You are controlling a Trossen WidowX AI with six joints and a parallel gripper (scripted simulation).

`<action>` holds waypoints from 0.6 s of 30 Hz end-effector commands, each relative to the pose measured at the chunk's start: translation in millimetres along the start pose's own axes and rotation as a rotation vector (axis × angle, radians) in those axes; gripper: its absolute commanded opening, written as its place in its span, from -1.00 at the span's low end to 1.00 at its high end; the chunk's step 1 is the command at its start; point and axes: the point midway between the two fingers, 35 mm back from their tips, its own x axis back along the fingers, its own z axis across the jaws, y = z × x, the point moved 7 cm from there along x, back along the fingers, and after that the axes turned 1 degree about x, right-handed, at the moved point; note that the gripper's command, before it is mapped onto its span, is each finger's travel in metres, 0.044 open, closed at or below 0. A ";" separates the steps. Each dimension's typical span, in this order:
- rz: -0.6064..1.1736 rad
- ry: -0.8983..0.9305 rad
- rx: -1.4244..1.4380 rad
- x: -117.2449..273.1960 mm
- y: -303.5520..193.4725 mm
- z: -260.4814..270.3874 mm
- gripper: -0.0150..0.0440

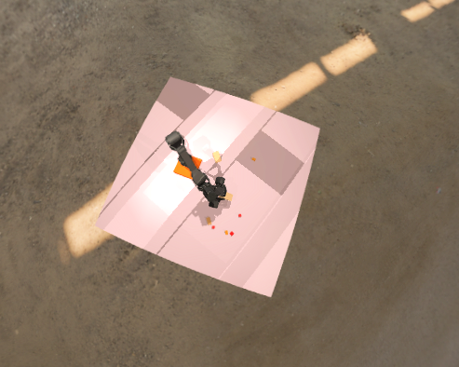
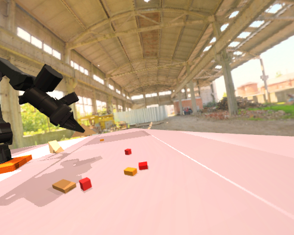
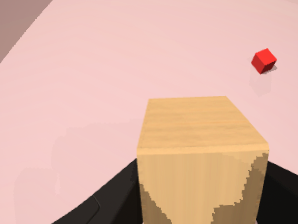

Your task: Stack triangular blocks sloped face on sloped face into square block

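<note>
My gripper [image 1: 222, 197] [image 2: 83, 131] is shut on a triangular wooden block [image 1: 228, 197] [image 2: 90, 130] [image 3: 200, 125] and holds it above the table, clear of the surface. In the wrist view the block sits between the dark fingers, with one face toward the camera and another tilting away; its lower part is cut off by the frame. The other triangular block [image 1: 217, 156] [image 2: 55, 147] rests on the pink table [image 1: 260, 251] [image 2: 199, 191] [image 3: 90, 65], beside the arm and nearer its base. It is not in the wrist view.
Red cubes [image 1: 239, 215] [image 2: 127, 151] [image 3: 264, 61], a flat brown block [image 1: 209, 221] [image 2: 64, 185] and a small orange block [image 1: 226, 232] [image 2: 130, 171] lie on the table. Another small orange piece [image 1: 253, 159] [image 2: 102, 139] lies farther off. The arm stands by an orange plate [image 1: 182, 170] [image 2: 20, 162].
</note>
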 end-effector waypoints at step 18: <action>0.169 -0.010 -0.253 -0.2 28.0 -5.3 -0.49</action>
